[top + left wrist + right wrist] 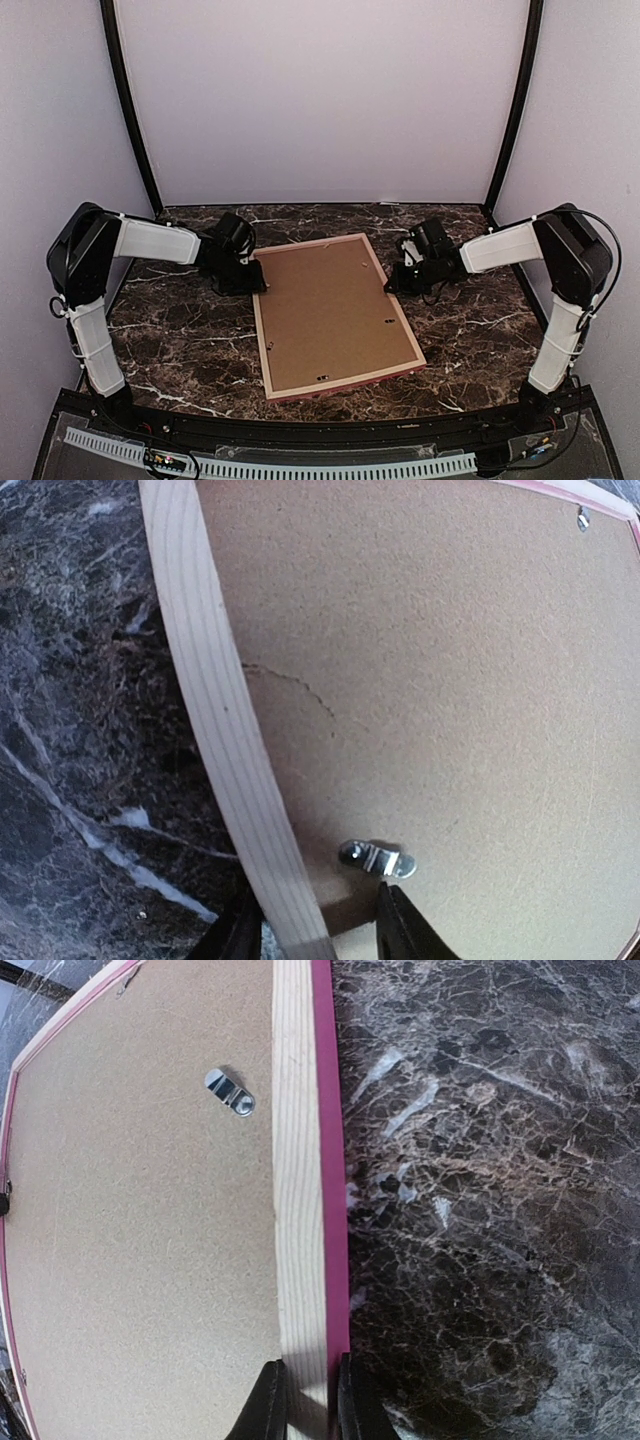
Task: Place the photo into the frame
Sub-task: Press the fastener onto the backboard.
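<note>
The frame (345, 383) lies face down mid-table, its light wood rails around a brown backing board (330, 315). The photo is hidden. My left gripper (248, 280) is at the frame's left rail near the far corner. In the left wrist view it (318, 920) stands open astride the rail (215, 710), with one finger outside it and the other over the board beside a metal turn tab (378, 858). My right gripper (395, 283) is at the right rail; in the right wrist view it (308, 1380) is shut on that pink-edged rail (298, 1160).
The dark marble table (180, 330) surrounds the frame on all sides. More metal tabs (230, 1092) sit on the board (140, 1240) near the rails. White walls with black corner posts (135, 120) close off the back and sides.
</note>
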`<state>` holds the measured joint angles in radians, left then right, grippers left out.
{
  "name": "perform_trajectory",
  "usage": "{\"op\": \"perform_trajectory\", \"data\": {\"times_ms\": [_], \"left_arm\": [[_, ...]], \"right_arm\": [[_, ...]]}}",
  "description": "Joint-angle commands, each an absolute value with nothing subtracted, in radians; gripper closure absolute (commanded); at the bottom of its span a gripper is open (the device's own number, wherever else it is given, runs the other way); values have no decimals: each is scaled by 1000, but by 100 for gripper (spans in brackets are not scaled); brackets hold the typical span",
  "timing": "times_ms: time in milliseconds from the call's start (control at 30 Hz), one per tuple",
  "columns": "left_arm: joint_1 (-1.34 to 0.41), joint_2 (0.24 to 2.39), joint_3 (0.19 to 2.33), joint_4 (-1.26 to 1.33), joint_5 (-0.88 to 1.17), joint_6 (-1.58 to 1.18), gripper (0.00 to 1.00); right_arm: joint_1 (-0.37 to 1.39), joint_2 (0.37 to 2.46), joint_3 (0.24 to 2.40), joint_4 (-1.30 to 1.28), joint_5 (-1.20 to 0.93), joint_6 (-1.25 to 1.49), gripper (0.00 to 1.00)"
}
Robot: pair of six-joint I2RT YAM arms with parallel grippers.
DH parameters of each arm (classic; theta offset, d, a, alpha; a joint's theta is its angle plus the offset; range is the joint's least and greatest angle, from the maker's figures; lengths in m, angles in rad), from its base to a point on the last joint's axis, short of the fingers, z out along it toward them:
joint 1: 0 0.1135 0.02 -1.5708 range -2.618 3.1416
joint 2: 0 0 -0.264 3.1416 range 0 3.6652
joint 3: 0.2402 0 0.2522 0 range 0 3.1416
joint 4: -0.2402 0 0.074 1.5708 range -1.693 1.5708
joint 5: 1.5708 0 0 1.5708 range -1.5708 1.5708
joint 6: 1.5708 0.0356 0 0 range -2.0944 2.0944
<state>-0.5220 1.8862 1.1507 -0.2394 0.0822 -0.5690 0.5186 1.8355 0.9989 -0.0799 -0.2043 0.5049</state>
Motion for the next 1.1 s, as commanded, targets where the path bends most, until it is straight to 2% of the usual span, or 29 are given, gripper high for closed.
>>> {"op": "perform_trajectory", "data": {"times_ms": [0, 433, 700, 1067], "left_arm": [[-543, 1830, 1144, -303, 153, -554, 58], [-542, 1845, 1171, -237, 152, -580, 42], [-543, 1931, 1268, -263, 70, -559, 42], [-543, 1974, 1297, -237, -34, -551, 40]], "right_arm": [[544, 1850, 966, -105, -239, 557, 100], [549, 1854, 971, -103, -246, 555, 100], [549, 1860, 992, -114, -247, 543, 100], [553, 1875, 1015, -120, -252, 542, 100]]}}
